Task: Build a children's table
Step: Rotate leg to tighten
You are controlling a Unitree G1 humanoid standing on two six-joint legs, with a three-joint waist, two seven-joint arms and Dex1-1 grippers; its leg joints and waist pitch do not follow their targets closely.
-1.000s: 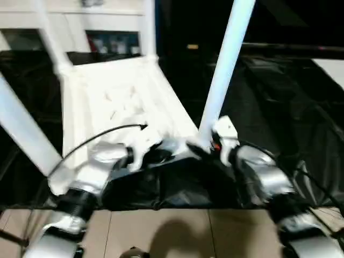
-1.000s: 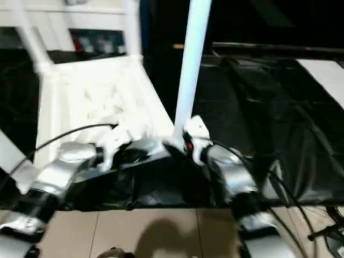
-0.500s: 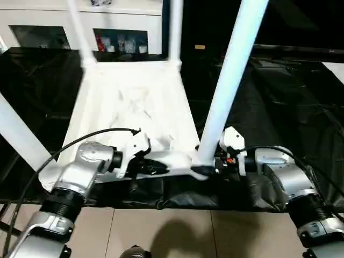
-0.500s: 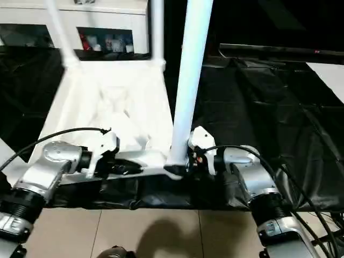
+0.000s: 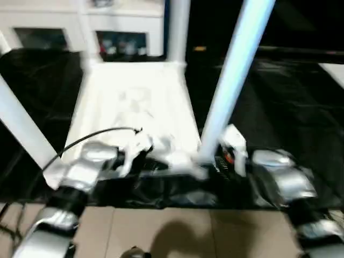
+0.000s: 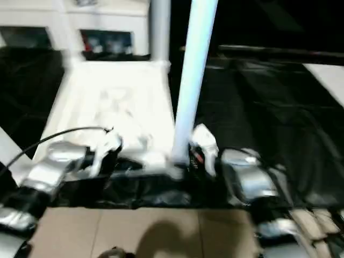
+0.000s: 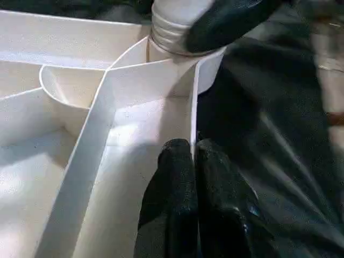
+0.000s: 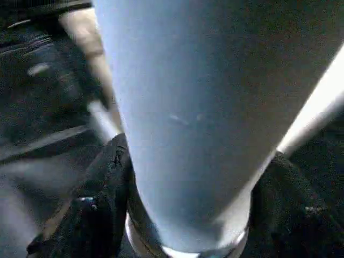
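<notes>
The children's table lies upside down on a black sheet, its ribbed white underside (image 5: pixel 134 102) facing up. Three legs stand in the other corner sockets, among them one at the back right (image 5: pixel 178 29) and one at the front left (image 5: pixel 21 129). A fourth leg (image 5: pixel 231 80) rises from the near right corner socket (image 7: pixel 161 59). My left gripper (image 7: pixel 193 161) is shut on the thin rim wall beside that socket. My right gripper (image 8: pixel 188 215) is shut around the base of this leg, one black finger (image 8: pixel 102 199) on each side of the tube.
A white cabinet with glass doors (image 5: pixel 123 21) stands behind the table. The black sheet (image 5: pixel 279 97) spreads wide to the right, with a pale panel (image 5: pixel 336 72) at its far edge. Tiled floor (image 5: pixel 177 231) lies in front, below my forearms.
The camera has tilted and shifted. My right gripper's fingers have drawn in around the base of the near right leg. The left gripper has kept its hold on the rim.
</notes>
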